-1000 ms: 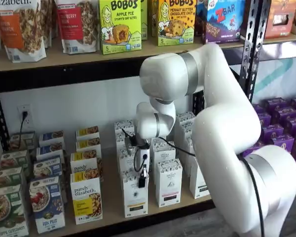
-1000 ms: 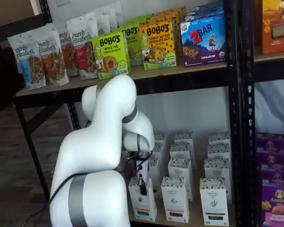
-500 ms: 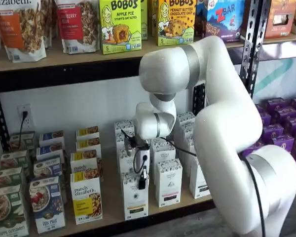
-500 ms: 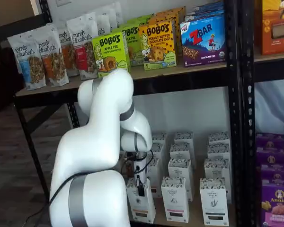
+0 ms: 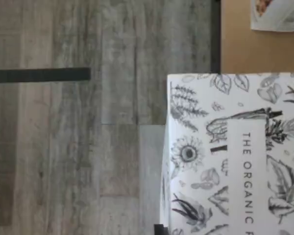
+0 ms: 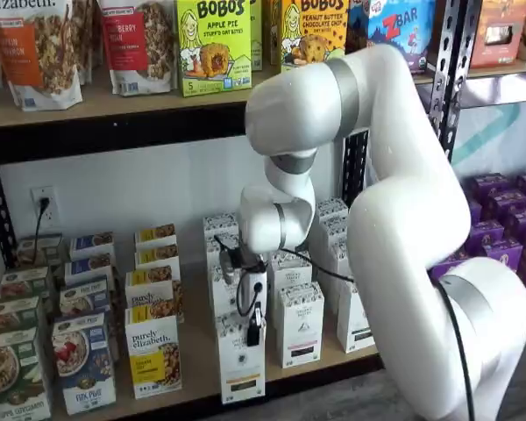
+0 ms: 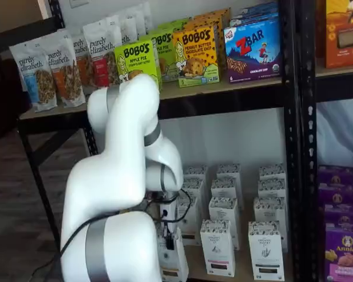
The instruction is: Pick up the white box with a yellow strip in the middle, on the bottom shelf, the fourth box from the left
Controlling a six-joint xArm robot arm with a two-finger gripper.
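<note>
The white box (image 6: 241,360) is being drawn out past the front edge of the bottom shelf (image 6: 193,390), its base reaching past the black front rail, with its yellow strip low on the front face. In both shelf views the hand (image 6: 254,331) is holding its top from above, and the black fingers are closed on the upper part of the box (image 7: 175,258), gripping it narrowly. In the wrist view the box top (image 5: 235,156) is filling much of the picture, showing black leaf and flower drawings and the words "THE ORGANIC", with grey plank floor (image 5: 78,147) beyond the shelf's tan board (image 5: 255,49).

Just to the box's right a like white carton (image 6: 299,323) with a dark strip is standing upright, with more such cartons lined up behind. To its left a yellow-panelled box (image 6: 152,349) is standing at the shelf front. The white arm (image 6: 403,228) is bending in from the right, a black cable (image 6: 451,342) hanging along it
</note>
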